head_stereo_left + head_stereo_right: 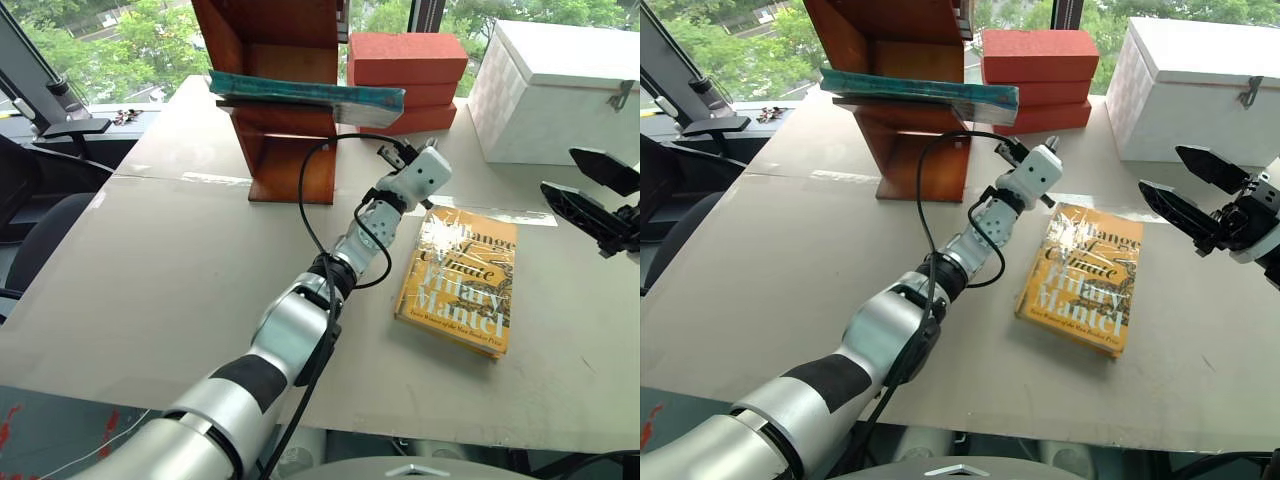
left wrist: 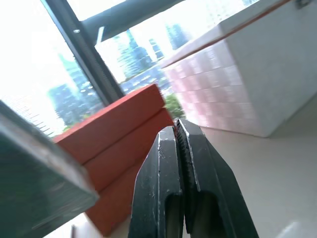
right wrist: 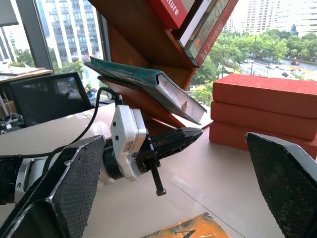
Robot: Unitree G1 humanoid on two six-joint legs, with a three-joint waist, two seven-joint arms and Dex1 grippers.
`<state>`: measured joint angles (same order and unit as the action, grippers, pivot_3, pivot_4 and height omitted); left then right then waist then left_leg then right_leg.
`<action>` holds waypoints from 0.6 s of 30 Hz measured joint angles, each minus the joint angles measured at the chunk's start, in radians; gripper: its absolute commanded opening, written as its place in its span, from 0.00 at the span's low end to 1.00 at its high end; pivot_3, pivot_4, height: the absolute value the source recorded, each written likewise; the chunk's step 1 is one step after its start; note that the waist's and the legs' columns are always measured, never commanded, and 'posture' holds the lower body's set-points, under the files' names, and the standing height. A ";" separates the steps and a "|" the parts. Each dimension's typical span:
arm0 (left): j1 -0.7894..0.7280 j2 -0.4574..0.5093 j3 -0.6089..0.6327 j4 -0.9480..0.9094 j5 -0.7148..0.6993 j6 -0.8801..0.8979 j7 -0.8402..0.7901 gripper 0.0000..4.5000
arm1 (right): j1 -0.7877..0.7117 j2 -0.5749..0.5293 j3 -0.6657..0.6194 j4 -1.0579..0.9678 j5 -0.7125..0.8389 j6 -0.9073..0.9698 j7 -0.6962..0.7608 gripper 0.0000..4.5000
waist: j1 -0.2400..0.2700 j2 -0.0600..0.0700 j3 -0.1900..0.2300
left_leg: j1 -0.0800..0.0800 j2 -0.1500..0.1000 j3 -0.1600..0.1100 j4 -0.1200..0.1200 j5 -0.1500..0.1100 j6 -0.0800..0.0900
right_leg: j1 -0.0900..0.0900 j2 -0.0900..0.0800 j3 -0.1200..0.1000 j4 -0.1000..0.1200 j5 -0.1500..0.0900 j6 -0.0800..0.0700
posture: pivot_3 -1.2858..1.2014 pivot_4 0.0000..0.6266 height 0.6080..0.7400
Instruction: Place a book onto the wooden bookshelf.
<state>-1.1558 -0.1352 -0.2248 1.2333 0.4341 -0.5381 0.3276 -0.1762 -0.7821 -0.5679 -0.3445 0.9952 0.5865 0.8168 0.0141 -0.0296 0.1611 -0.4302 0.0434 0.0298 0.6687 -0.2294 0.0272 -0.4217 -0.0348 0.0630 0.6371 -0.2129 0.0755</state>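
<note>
The teal-green book [image 1: 300, 92] lies flat on the ledge of the reddish-brown wooden bookshelf [image 1: 290, 165], its right end sticking out past the shelf's side. My left gripper [image 1: 393, 152] is shut with nothing between its fingers [image 2: 171, 163]. It hovers just below and to the right of the book's overhanging end, apart from it. The right wrist view has the book [image 3: 148, 82] resting on the slanted ledge with the left gripper [image 3: 176, 141] under its corner. My right gripper [image 1: 582, 186] stands open and empty at the right, above the table.
A yellow-orange Hilary Mantel book [image 1: 460, 280] lies on the table [image 1: 180, 270] beside my left forearm. Stacked orange-red boxes [image 1: 405, 65] and a white chest [image 1: 555, 90] stand behind. Several books [image 3: 198, 20] lean on the shelf's upper level. A dark office chair [image 1: 40, 240] is at the left.
</note>
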 measured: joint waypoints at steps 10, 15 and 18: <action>-0.074 -0.007 -0.019 0.034 0.046 0.049 0.362 0.02 | 0.001 0.000 -0.001 -0.008 0.003 0.000 -0.004 1.00 | 0.000 0.000 0.000 | 0.000 -0.001 0.000 0.001 0.000 0.000 | 0.000 -0.001 0.001 0.000 0.001 0.001 | 0.52 0.24 0.85; -0.086 -0.001 -0.017 0.034 0.046 0.062 0.444 0.02 | 0.000 0.000 -0.001 -0.008 0.004 0.000 -0.004 1.00 | -0.002 0.000 0.000 | 0.000 -0.001 0.001 0.000 0.000 0.000 | 0.000 -0.001 0.001 0.000 0.001 0.001 | 0.52 0.24 0.85; -0.082 0.000 -0.017 0.034 0.045 0.074 0.454 0.02 | 0.000 0.000 -0.001 -0.008 0.014 0.000 -0.004 1.00 | -0.007 0.000 0.000 | 0.001 -0.001 0.001 0.000 0.000 0.000 | 0.000 0.000 0.001 0.000 0.001 0.001 | 0.52 0.24 0.85</action>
<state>-1.2380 -0.1351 -0.2416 1.2677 0.4794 -0.4642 0.7813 -0.1757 -0.7821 -0.5689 -0.3525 1.0090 0.5865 0.8133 0.0071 -0.0294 0.1610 -0.4292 0.0422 0.0305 0.6690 -0.2294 0.0271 -0.4216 -0.0352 0.0640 0.6376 -0.2123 0.0762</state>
